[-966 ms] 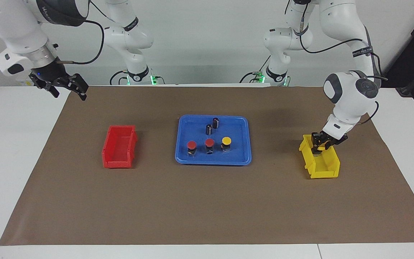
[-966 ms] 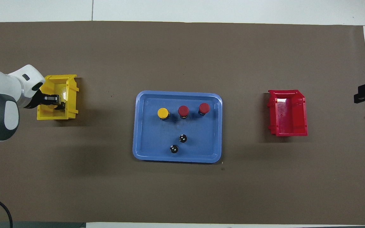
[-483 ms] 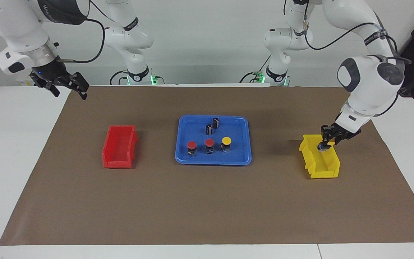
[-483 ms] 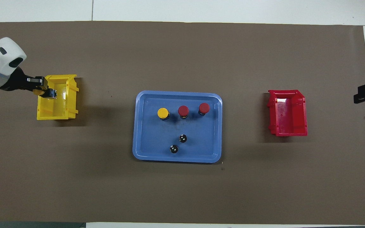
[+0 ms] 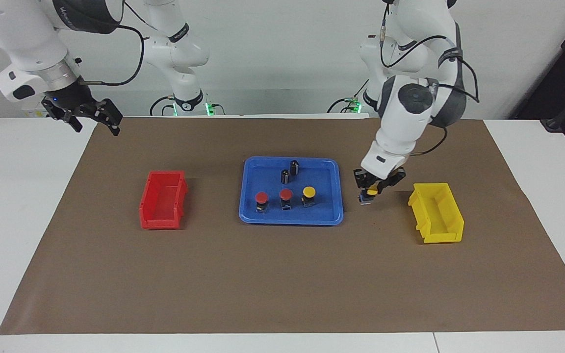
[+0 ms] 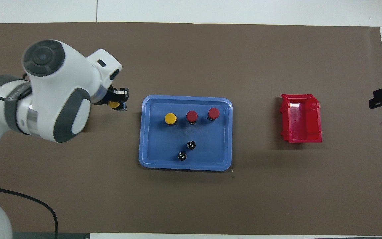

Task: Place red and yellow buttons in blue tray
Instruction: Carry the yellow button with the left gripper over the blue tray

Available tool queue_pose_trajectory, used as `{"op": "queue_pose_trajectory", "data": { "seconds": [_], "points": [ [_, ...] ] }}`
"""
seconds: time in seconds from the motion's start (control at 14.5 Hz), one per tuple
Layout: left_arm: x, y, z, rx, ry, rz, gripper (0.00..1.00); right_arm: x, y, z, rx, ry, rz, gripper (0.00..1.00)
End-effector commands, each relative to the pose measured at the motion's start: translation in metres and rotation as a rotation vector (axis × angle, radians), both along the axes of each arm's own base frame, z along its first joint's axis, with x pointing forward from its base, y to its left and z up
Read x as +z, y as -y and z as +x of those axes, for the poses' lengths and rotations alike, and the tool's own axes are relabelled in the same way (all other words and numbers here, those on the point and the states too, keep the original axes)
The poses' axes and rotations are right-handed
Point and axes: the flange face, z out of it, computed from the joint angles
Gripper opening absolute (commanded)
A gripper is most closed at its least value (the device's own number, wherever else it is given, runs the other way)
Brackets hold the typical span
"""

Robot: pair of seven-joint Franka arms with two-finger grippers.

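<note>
The left gripper (image 5: pixel 372 192), right of centre in the facing view, pinches a yellow-capped button (image 5: pixel 372 191) over the mat between the yellow bin (image 5: pixel 437 213) and the blue tray (image 5: pixel 331 215), apparently cap up, presumably for delivery. Three buttons (image 5: pixel 285 198) stand in the tray's lower row beside two dark cylinders (image 5: pixel 290 171). The right gripper (image 5: pixel 97 118) waits spread, upper left, clear of the work.

Red bin (image 5: pixel 163 199), yellow bin (image 5: pixel 438 212), two dark cylinders (image 5: pixel 290 172)

The table is viewed from high across it, facing the robots, and from steeply overhead; the flat blue plastic tray (image 5: pixel 334 169) (image 6: pixel 144 132) is shared.
</note>
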Motion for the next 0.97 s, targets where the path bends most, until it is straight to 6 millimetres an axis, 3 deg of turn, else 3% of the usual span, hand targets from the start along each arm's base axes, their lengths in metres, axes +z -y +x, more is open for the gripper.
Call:
{"op": "queue_pose_trajectory", "data": {
  "seconds": [0.0,0.34,0.9],
  "points": [
    [0.001,0.017,-0.014,0.016,0.033,-0.041,0.02,0.001,0.001,-0.007,0.023,0.002,-0.002,1.0],
    [-0.028,0.049,-0.037,0.013,0.04,-0.048,0.02,0.001,0.0,-0.007,0.024,0.002,-0.002,1.0],
    [-0.044,0.051,-0.047,0.021,0.04,-0.048,0.02,0.0,0.0,-0.007,0.024,-0.001,-0.001,1.0]
  ]
}}
